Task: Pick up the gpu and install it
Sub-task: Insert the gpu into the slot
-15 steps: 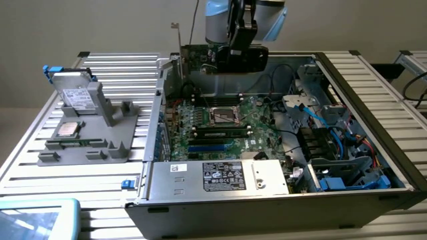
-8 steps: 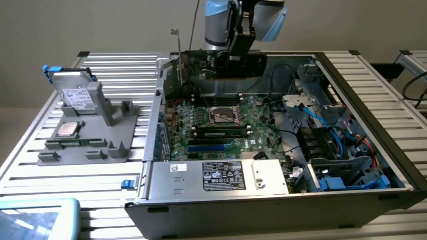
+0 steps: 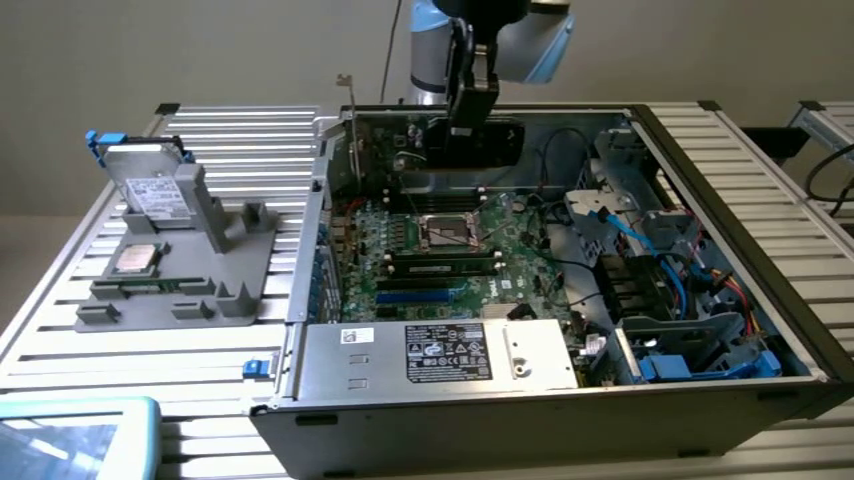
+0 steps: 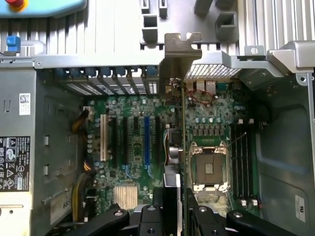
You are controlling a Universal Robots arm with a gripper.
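Note:
The gpu (image 3: 475, 142) is a flat black card hanging above the far part of the open computer case (image 3: 747, 250), over the motherboard (image 3: 427, 265). My gripper (image 3: 470, 105) comes down from above and is shut on the card's upper edge. In the wrist view the gpu (image 4: 183, 128) shows edge-on as a thin line running from my gripper (image 4: 174, 199) to its metal bracket (image 4: 180, 54) at the case's rear wall. It hangs above the board between the expansion slots (image 4: 146, 140) and the processor socket (image 4: 209, 169), not seated in any slot.
A grey parts stand (image 3: 200, 270) on the slatted table at the exterior view's left holds a silver drive with a blue tab (image 3: 150, 185) and a square processor chip (image 3: 138, 258). The power supply (image 3: 447, 352) fills the case's near side, with cables and drive bays (image 3: 667, 290) at its right.

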